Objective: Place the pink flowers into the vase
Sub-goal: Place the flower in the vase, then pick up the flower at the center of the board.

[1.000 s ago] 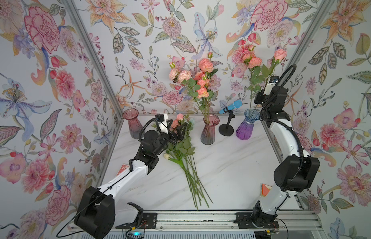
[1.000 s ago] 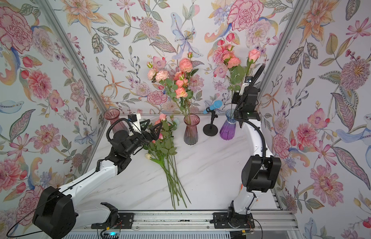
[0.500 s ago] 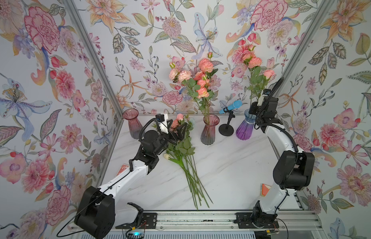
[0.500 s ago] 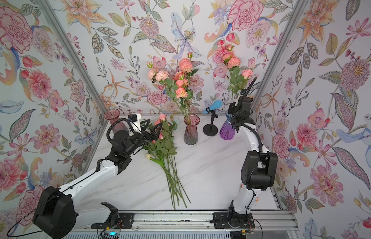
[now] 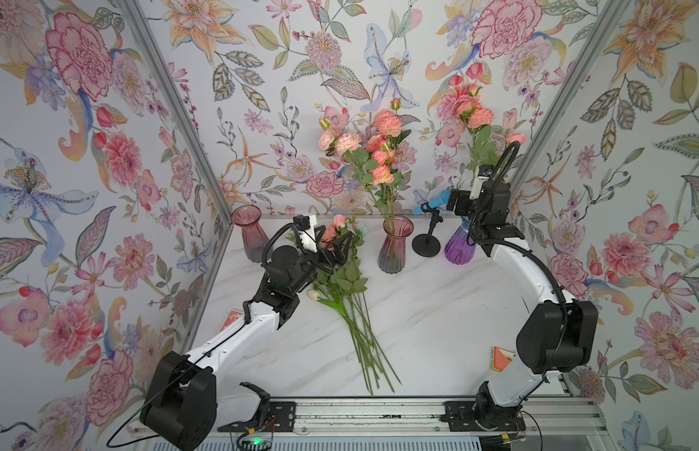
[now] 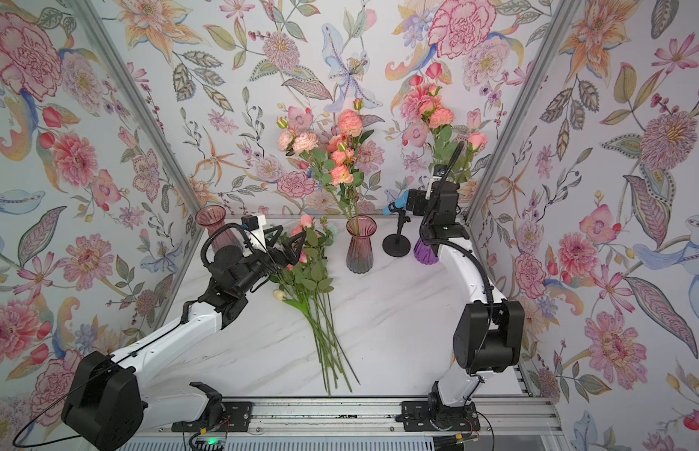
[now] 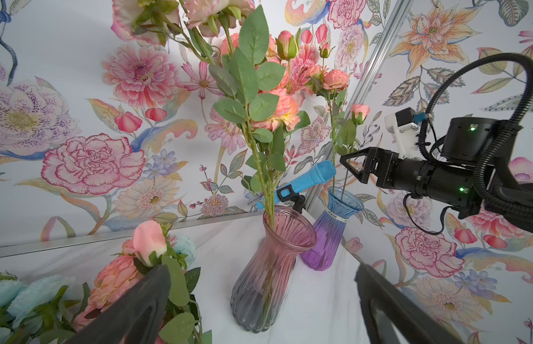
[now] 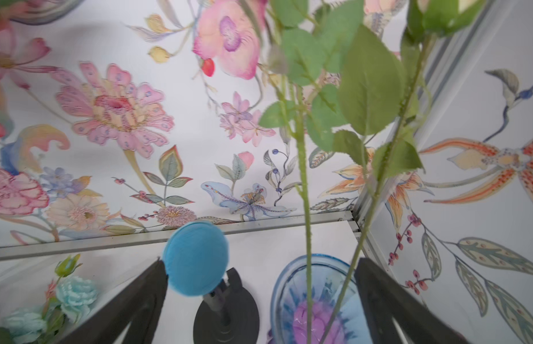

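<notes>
A bundle of pink flowers (image 5: 345, 281) lies on the marble table, with pale blue blooms (image 7: 36, 292) among it. My left gripper (image 5: 338, 246) hovers open over its heads, nothing between the fingers (image 7: 140, 306). The purple vase (image 5: 459, 246) at the back right holds two pink flower stems (image 8: 303, 178). My right gripper (image 5: 453, 203) stands open just above its rim (image 8: 277, 286), one stem between the jaws and one by a finger, neither gripped. The pink-grey vase (image 5: 394, 250) in the middle holds several pink flowers (image 5: 379, 156).
A blue microphone (image 5: 431, 205) on a black stand (image 5: 425, 246) sits between the two filled vases, close to my right gripper. An empty maroon vase (image 5: 248, 234) stands back left. Red cards (image 5: 502, 357) lie near each arm's base. Flowered walls enclose three sides.
My right gripper came down with a pink flower, set its stem in the purple vase and opened. The left arm has not moved.
</notes>
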